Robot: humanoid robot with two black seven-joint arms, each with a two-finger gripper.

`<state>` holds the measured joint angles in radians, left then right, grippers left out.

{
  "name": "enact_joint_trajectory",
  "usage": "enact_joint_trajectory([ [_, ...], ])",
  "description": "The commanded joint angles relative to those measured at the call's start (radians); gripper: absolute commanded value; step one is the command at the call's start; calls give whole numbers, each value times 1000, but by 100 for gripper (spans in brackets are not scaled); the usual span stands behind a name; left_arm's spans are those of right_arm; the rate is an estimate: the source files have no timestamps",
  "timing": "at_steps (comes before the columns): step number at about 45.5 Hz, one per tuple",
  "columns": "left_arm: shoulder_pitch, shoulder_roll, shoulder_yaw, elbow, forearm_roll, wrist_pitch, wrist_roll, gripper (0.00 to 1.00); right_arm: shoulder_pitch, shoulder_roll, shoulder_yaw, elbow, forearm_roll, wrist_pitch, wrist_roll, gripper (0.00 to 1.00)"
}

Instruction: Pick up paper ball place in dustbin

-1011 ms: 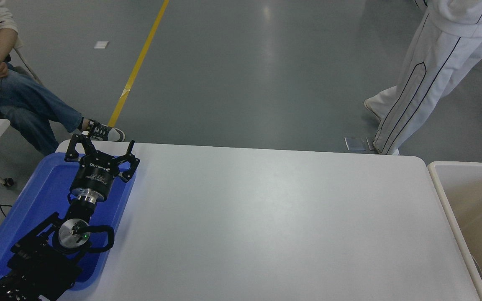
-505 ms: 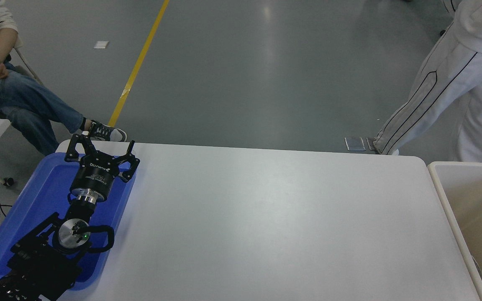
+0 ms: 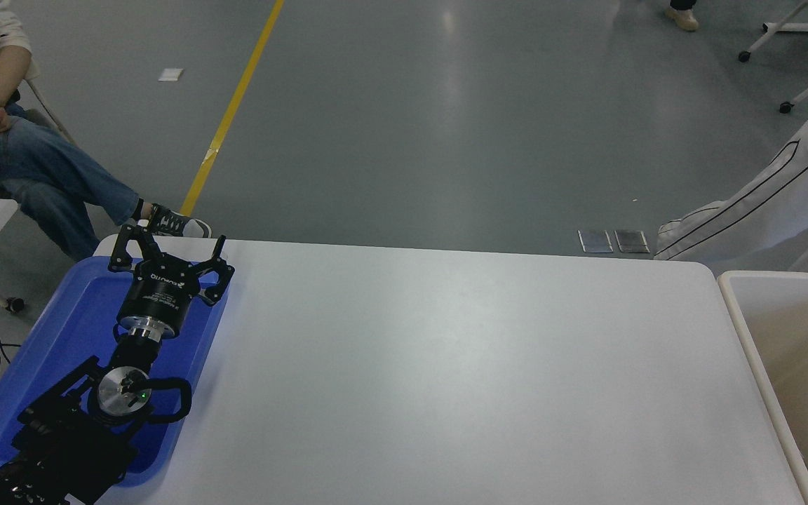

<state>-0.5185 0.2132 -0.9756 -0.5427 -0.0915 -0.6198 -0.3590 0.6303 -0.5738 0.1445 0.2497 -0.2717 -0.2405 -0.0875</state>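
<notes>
The white surface (image 3: pixel 446 379) is lying bare, with no paper ball showing anywhere on it or in the visible part of the dustbin (image 3: pixel 741 308), which is sitting at the right edge, probably within the absent right arm's reach. The blue tray (image 3: pixel 74 315) is sitting at the left, under the left gripper (image 3: pixel 169 249), which is hanging parked with fingers spread and nothing between them.
</notes>
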Motion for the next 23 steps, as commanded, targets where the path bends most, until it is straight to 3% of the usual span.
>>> enact_joint_trajectory([
  [1, 2, 0, 0, 0, -1, 0, 0, 100, -4, -78, 316, 135, -1, 3, 0, 100],
  [9, 2, 0, 0, 0, -1, 0, 0, 100, -11, -129, 435, 255, 0, 4, -3, 100],
  [23, 2, 0, 0, 0, -1, 0, 0, 100, -53, -120, 725, 451, 2, 29, 2, 100],
])
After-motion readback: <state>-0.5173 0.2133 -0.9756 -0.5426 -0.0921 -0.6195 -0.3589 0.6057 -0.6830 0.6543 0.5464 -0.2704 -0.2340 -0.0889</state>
